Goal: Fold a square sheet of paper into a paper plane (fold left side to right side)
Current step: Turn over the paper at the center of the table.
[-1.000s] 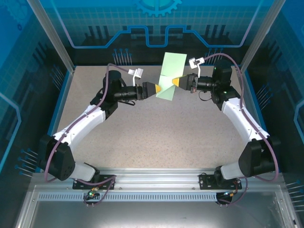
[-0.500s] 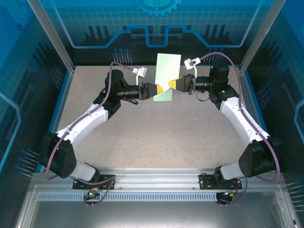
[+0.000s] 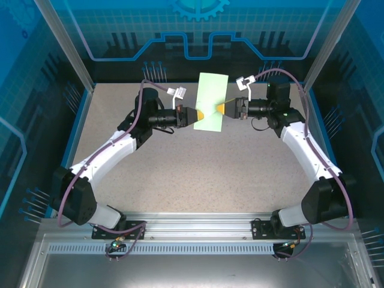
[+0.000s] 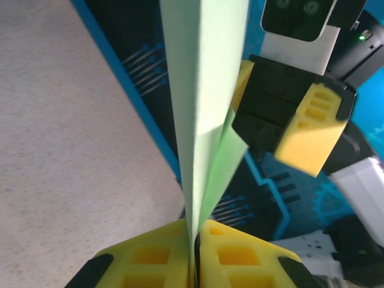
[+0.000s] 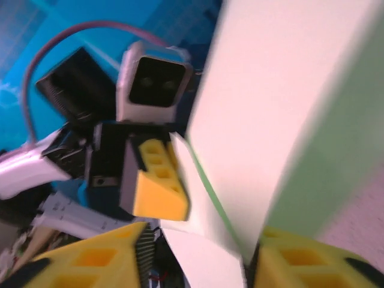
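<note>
The square sheet of paper point(image 3: 211, 101) is pale mint green and hangs in the air above the back of the table. It stands as a tall, narrow rectangle, doubled over, with no plane shape to it. My left gripper point(image 3: 200, 114) is shut on its lower left edge. In the left wrist view the two layers point(image 4: 204, 90) rise straight out of the pinched yellow fingers point(image 4: 156, 258). My right gripper point(image 3: 221, 108) stands open at the sheet's right edge. In the right wrist view its fingers point(image 5: 90, 258) are spread wide, with the paper point(image 5: 288, 90) between them.
The speckled beige table point(image 3: 192, 174) lies below both arms. Blue enclosure walls point(image 3: 78, 126) ring it on three sides, and a metal rail point(image 3: 192, 221) carries the arm bases at the near edge. The left gripper's finger point(image 5: 157, 189) shows in the right wrist view.
My left gripper has closed on the paper and my right gripper has opened, letting go of it. The sheet has swung from tilted to nearly upright and shifted slightly left.
</note>
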`<action>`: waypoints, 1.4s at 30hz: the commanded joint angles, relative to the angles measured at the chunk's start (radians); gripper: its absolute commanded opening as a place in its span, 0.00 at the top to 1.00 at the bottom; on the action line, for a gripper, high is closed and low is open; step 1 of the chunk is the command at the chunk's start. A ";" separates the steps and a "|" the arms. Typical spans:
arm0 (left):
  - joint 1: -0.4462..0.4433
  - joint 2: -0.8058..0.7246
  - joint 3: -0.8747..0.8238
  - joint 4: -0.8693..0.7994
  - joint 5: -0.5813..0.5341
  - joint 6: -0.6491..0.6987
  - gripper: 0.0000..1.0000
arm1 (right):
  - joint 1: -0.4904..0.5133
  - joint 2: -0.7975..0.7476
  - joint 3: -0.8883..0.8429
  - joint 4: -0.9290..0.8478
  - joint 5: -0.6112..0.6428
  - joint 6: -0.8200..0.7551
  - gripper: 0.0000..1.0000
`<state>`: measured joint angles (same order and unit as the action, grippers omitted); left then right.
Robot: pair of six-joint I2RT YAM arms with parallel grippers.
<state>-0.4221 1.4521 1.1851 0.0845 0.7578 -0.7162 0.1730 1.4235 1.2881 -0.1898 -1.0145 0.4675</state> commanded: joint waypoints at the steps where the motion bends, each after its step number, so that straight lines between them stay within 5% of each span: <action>1: -0.023 -0.039 0.084 -0.303 -0.239 0.186 0.89 | -0.068 -0.038 0.057 -0.314 0.292 -0.128 0.43; 5: -0.116 -0.010 0.193 -0.644 -0.669 0.311 0.92 | -0.156 0.006 0.039 -0.578 0.714 -0.074 0.34; 10: -0.284 0.179 0.419 -1.078 -1.212 0.298 0.96 | -0.178 0.007 -0.128 -0.593 0.968 0.008 0.24; 15: -0.402 0.461 0.678 -1.492 -1.426 0.061 0.94 | -0.180 -0.060 -0.250 -0.554 1.115 0.058 0.02; 20: -0.467 0.718 0.874 -1.665 -1.395 -0.050 0.91 | -0.204 -0.130 -0.308 -0.553 1.178 0.066 0.00; 31: -0.469 1.090 1.166 -1.661 -1.179 0.012 0.77 | -0.224 -0.176 -0.378 -0.562 1.127 0.038 0.00; 35: -0.444 1.053 1.208 -1.536 -0.996 0.079 0.50 | -0.232 -0.166 -0.391 -0.540 1.065 0.007 0.00; 42: -0.347 0.782 1.045 -1.239 -0.677 0.149 0.25 | -0.212 -0.108 -0.375 -0.420 0.756 -0.042 0.00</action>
<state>-0.8223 2.4165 2.2822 -1.2865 -0.0925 -0.6109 -0.0418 1.2900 0.9031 -0.6785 -0.0864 0.4603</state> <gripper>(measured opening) 0.739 0.996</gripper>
